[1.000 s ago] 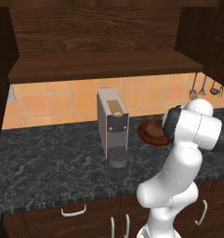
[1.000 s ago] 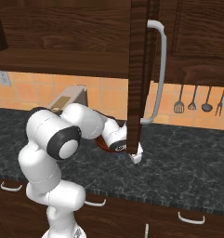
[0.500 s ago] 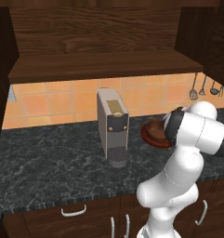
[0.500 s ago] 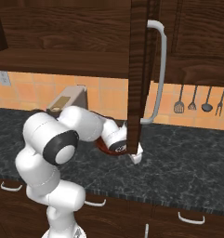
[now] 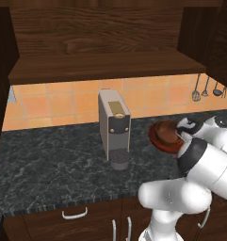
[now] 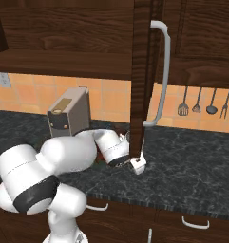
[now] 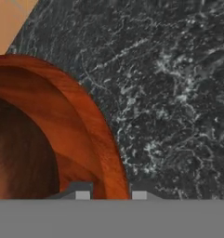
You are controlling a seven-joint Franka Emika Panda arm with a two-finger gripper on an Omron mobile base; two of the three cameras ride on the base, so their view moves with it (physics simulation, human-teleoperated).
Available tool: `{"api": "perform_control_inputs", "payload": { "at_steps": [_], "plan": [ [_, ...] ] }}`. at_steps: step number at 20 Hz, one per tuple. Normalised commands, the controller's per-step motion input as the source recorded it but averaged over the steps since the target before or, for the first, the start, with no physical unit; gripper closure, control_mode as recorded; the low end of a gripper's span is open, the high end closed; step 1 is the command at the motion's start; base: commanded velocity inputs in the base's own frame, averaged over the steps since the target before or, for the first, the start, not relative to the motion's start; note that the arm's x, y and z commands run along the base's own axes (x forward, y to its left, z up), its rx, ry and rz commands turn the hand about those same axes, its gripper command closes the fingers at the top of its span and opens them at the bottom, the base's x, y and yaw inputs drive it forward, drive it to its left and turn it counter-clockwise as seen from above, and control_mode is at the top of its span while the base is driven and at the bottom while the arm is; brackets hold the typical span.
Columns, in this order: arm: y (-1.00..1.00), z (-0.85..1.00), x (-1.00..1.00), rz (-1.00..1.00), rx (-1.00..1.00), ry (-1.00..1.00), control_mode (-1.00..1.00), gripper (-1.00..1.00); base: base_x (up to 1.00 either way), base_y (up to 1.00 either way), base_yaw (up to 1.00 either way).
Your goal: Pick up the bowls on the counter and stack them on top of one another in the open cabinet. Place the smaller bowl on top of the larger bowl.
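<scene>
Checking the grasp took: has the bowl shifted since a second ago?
Yes: in the left base view, the bowl has shifted slightly right, away from the coffee machine.

A grey coffee machine (image 5: 114,127) stands upright against the orange tiled wall (image 5: 53,101), with a round grey drip tray at its foot. To the right of the coffee machine, dark kitchen utensils (image 6: 204,103) hang in a row on the same wall. A power socket (image 6: 4,79) sits on the wall to the left of the machine. Below the machine, low cabinets carry white handles (image 5: 77,214).
</scene>
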Motion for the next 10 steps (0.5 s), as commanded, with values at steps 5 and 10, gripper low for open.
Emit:
{"api": "perform_control_inputs", "payload": {
  "at_steps": [5, 10],
  "plan": [
    [0.23, 0.93, -0.61, 0.08, -0.01, -0.04, -1.0, 1.0, 0.0, 0.0, 0.0],
    [0.56, 0.59, -0.52, 0.08, -0.1, 0.03, -1.0, 1.0, 0.0, 0.0, 0.0]
  ]
}}
